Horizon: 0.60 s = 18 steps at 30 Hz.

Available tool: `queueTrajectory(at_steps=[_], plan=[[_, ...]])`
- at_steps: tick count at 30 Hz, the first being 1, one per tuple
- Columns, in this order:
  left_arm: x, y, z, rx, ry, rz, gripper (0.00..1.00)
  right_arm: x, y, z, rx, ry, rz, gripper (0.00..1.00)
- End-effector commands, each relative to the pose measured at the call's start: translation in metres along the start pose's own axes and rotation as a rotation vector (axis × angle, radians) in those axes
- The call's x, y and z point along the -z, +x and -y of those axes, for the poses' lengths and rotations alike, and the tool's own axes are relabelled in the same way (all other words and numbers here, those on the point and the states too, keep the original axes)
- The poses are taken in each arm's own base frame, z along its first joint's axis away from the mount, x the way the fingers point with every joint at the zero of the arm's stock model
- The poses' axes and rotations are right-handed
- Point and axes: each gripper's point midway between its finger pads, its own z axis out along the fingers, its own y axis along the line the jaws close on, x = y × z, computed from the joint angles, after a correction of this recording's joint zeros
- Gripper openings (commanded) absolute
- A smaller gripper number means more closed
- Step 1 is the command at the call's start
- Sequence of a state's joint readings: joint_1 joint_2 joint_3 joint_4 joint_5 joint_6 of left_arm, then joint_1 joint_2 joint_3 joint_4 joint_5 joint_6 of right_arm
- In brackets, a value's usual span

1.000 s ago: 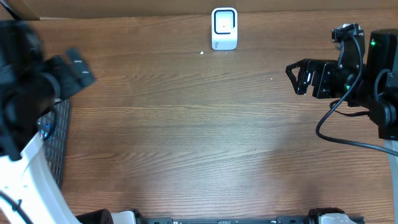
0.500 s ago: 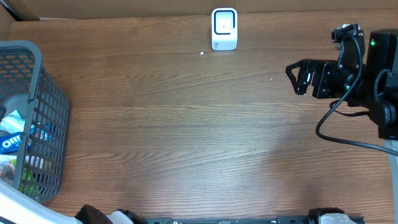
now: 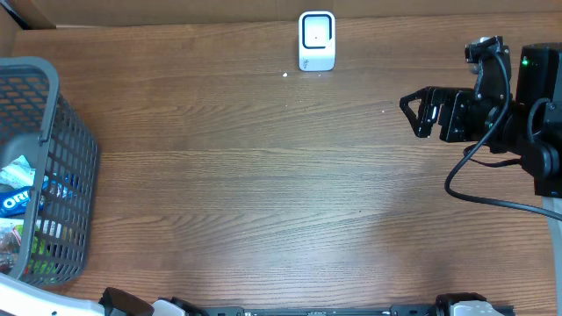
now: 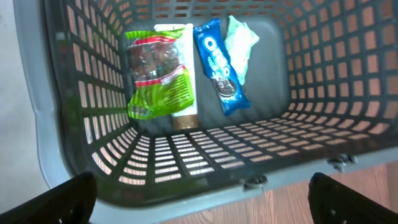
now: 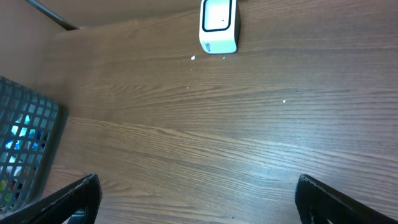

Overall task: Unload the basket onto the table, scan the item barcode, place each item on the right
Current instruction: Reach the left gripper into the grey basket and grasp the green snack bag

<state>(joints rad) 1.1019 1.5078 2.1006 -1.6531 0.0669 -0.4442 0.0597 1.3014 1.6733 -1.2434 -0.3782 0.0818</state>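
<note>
Several items lie in the grey mesh basket (image 4: 323, 93): a green packet (image 4: 158, 74) over a white tube (image 4: 184, 106), a blue Oreo pack (image 4: 221, 65) and a pale crumpled packet (image 4: 239, 40). My left gripper (image 4: 202, 199) hangs open above the basket's near rim with nothing between its fingers. In the overhead view the basket (image 3: 48, 114) stands at the far left edge. The white barcode scanner (image 3: 316, 39) is at the back centre. My right gripper (image 3: 413, 112) is open at the right, above bare table, pointing left. The right wrist view also shows the scanner (image 5: 219, 26).
The wooden table (image 3: 263, 175) stretches between the basket and the right arm. A cardboard wall (image 3: 176, 10) runs along the back edge. The right arm's black cable (image 3: 492, 197) loops over the table at the right.
The left arm, which covered the basket in the overhead view, has swung away toward the bottom left, and the basket now shows. The right gripper has barely shifted.
</note>
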Motion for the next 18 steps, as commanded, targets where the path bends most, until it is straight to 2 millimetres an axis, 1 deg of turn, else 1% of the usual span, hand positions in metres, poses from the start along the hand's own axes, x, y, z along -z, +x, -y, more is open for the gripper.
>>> queueTrajectory(at_steps=[1,8,13,15,18], plan=[[-0.014,-0.009,-0.013,0.068,-0.053,-0.016,1.0,0.007,-0.005,-0.007,0.013,-0.018,0.02,1.0],[-0.038,-0.018,-0.028,0.13,-0.087,-0.08,1.0,0.003,-0.004,-0.005,0.007,-0.016,0.007,1.0],[-0.065,-0.022,-0.034,0.172,-0.12,-0.149,1.0,-0.003,0.001,-0.002,-0.008,-0.01,-0.029,1.0],[-0.079,-0.025,-0.032,0.182,-0.121,-0.176,1.0,-0.007,0.0,0.0,-0.011,-0.009,-0.036,1.0],[-0.098,-0.029,-0.022,0.155,-0.066,-0.21,1.0,-0.008,-0.001,0.0,-0.01,-0.009,-0.036,1.0]])
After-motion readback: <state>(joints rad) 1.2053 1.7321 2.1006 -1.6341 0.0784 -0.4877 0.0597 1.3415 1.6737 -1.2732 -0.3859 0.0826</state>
